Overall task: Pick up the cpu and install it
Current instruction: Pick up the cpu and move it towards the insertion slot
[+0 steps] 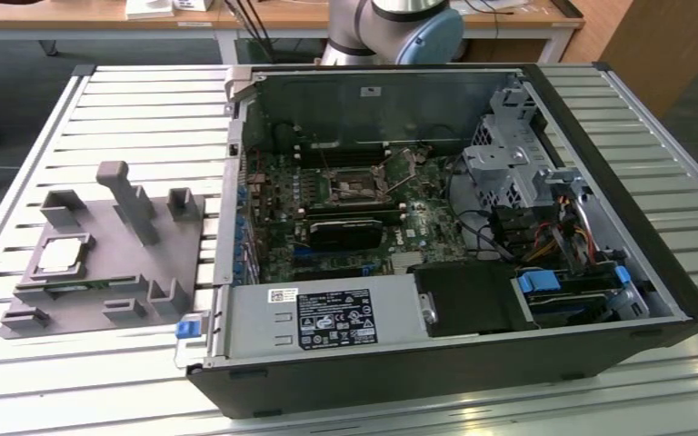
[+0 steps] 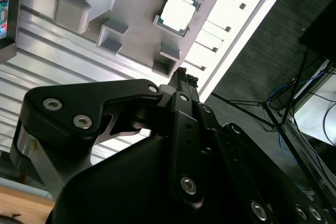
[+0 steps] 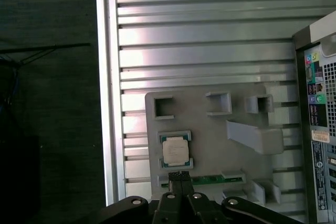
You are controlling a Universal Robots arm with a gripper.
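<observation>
The cpu [image 1: 62,254] is a small silvery square chip lying flat in a framed pocket of the grey plastic fixture [image 1: 131,263], at the exterior view's left. Both wrist views look down on the cpu [image 3: 175,150] [image 2: 177,13] from well above. My gripper [image 3: 180,173] [image 2: 184,75] hangs in the air over the fixture's edge, close beside the chip in the picture. Its black fingertips are pressed together, shut, with nothing between them. The open computer case [image 1: 640,272] lies on its side, and its motherboard socket [image 1: 355,189] faces up.
The fixture [image 3: 210,129] carries upright posts and small pockets, with a green memory stick [image 3: 210,179] in a slot near the cpu. The slatted metal table [image 1: 143,109] ends just past the fixture, with dark floor beyond. The arm's base [image 1: 398,27] stands behind the case.
</observation>
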